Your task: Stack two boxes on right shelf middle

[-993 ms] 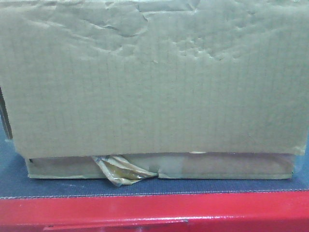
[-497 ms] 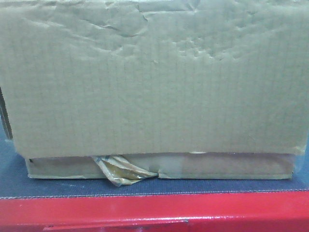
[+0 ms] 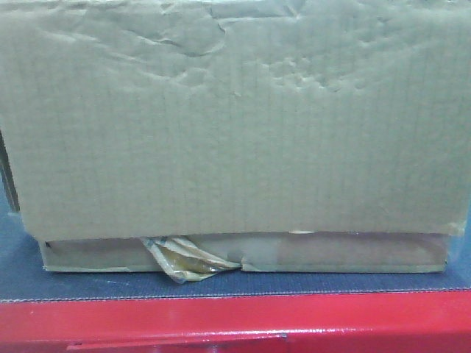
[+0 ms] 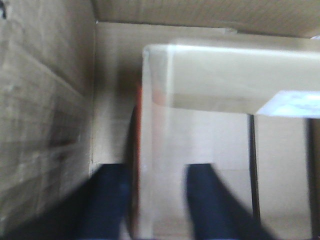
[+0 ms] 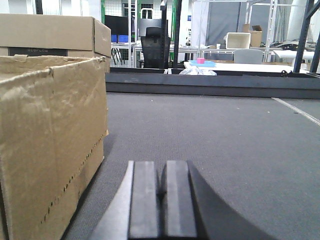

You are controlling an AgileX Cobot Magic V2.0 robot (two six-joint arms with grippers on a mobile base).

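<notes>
In the front view the large brown box (image 3: 235, 118), its face dented, fills most of the frame. It sits on the thin flat box (image 3: 331, 254), which has a yellowish tape tuft (image 3: 184, 261). No gripper shows there. The blurred left wrist view has my left gripper (image 4: 156, 170) with its dark fingers (image 4: 112, 200) apart, pale cardboard showing between them and a cardboard wall (image 4: 45, 100) close on the left. My right gripper (image 5: 160, 167) is shut on nothing, low over the grey mat, beside a torn carton (image 5: 50, 140) on its left. The shelf is out of view.
The boxes rest on a blue-matted platform (image 3: 221, 287) with a red front edge (image 3: 235, 320). In the right wrist view another carton (image 5: 50, 32) stands behind the torn one. A dark rail (image 5: 210, 82) bounds the grey mat's far side, with tables and chairs beyond.
</notes>
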